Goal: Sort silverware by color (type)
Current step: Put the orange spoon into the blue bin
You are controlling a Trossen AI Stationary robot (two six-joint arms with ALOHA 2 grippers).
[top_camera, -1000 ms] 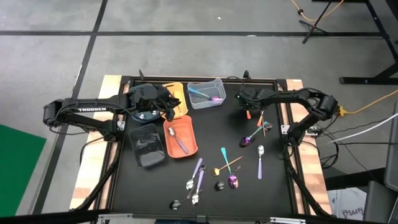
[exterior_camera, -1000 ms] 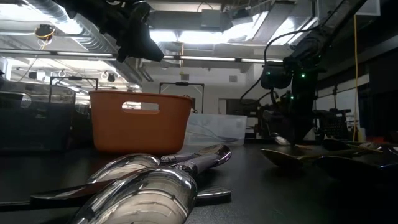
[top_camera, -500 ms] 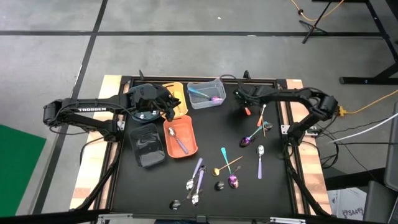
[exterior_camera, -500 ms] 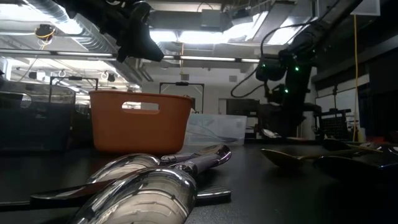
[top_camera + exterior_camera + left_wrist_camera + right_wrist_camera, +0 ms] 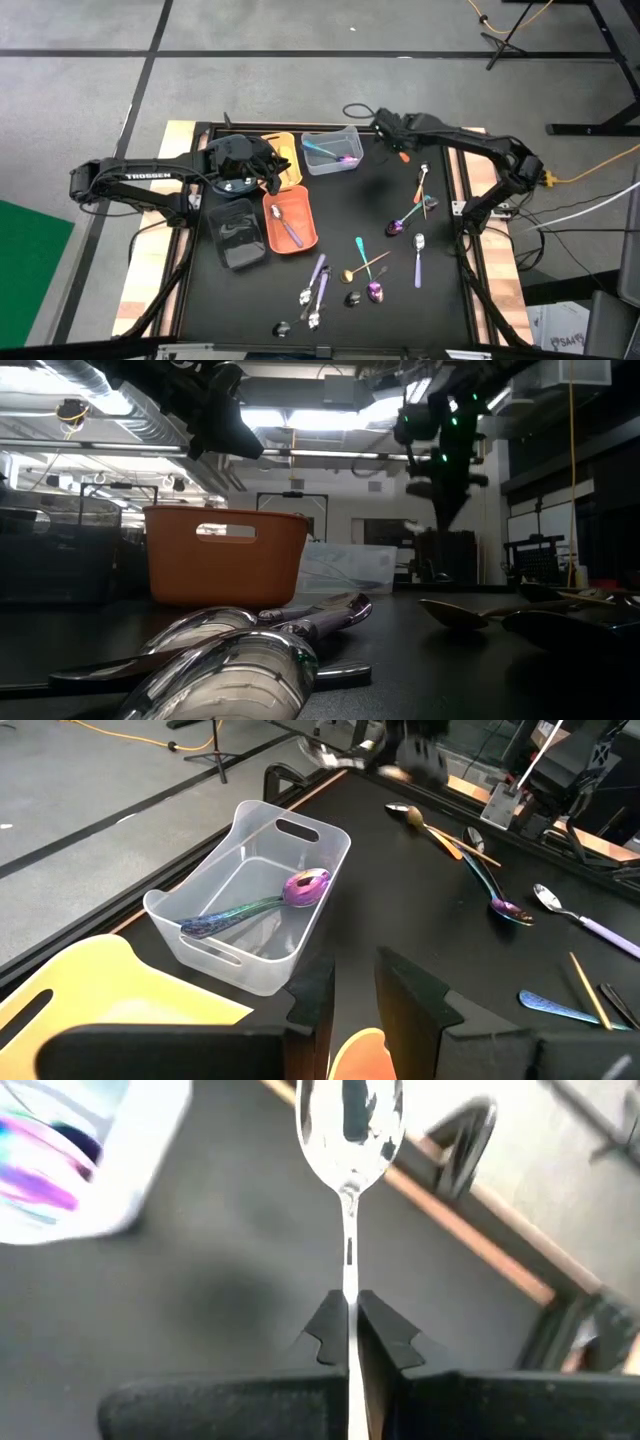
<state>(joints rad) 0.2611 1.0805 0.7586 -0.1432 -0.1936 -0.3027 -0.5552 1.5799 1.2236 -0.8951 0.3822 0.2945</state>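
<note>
My right gripper [image 5: 348, 1308] is shut on a spoon with a silver bowl [image 5: 350, 1118]. It hangs in the air near the table's far edge [image 5: 380, 122], just right of the clear bin [image 5: 332, 150]. That bin holds purple and teal iridescent spoons [image 5: 262, 904]. My left gripper [image 5: 352, 995] hovers open over the yellow bin [image 5: 285, 158] and the orange bin [image 5: 292, 222]. Loose spoons and forks [image 5: 365, 265] lie flat on the black mat. My right gripper pinches the spoon's thin handle [image 5: 348, 1270] between its two fingers. The fingers lie along the handle, and the bowl sticks out ahead of the fingertips. An orange-red handle end [image 5: 404, 156] shows behind the fingers. The spoon is lifted clear of the table.
A black bin [image 5: 237, 232] stands by the orange bin, which holds a purple-handled spoon [image 5: 290, 230]. More silverware lies at the mat's right [image 5: 420, 195] and near side [image 5: 315, 288]. Big spoons [image 5: 250, 650] fill the low view's foreground. Bare mat lies between the bins and the right-hand pieces.
My right gripper has risen with the spoon and moved toward the table's far edge and the clear bin. The spoon now hangs clear of the mat. My left arm has kept still.
</note>
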